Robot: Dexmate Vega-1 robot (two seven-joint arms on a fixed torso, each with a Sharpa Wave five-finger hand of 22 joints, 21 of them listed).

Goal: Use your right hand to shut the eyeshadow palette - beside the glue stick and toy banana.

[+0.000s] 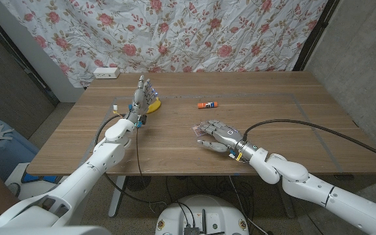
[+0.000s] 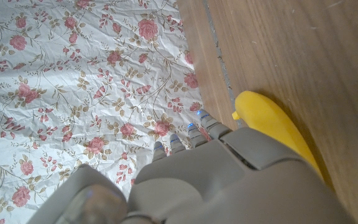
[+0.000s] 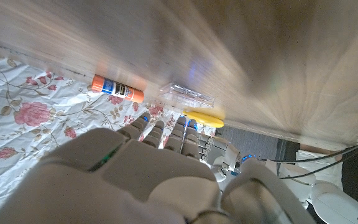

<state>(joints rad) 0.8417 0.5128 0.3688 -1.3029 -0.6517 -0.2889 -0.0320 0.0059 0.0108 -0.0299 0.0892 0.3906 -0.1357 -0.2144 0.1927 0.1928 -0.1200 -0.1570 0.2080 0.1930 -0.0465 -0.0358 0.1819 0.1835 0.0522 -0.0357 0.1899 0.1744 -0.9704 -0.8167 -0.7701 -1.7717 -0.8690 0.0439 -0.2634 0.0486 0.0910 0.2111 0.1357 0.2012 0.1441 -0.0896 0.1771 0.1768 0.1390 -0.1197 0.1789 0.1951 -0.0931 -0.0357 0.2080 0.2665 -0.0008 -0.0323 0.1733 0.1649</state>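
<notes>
Seeing my right hand [image 1: 215, 136] hovering fingers-extended just short of the eyeshadow palette [image 1: 202, 134], grasping nothing; the palette sits on the table [image 1: 286, 111] nearer the robot than the glue stick [image 1: 207, 104]. Left hand [image 1: 141, 98] stands upright with fingers apart, released, right beside the toy banana [image 1: 155, 104], which is left of the glue stick.
</notes>
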